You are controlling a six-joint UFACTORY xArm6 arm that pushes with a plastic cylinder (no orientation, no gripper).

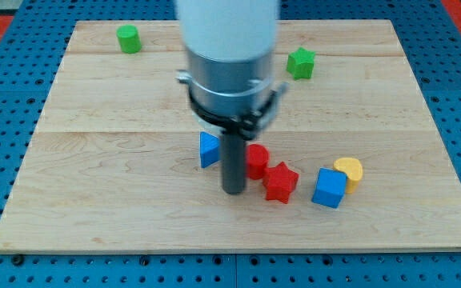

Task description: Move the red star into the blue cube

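The red star [280, 182] lies on the wooden board, right of centre toward the view's bottom. The blue cube [329, 188] stands a short gap to its right. My tip [233, 191] is at the end of the dark rod, just left of the red star and below the second red block [256, 160]. The tip stands close to the star's left side; I cannot tell if it touches. The red block touches the star's upper left.
A blue triangular block [208, 150] sits left of the rod. A yellow block [349, 170] touches the blue cube's upper right. A green cylinder [129, 38] is at the top left, a green star [300, 63] at the top right. The board's [94, 208] bottom edge is near.
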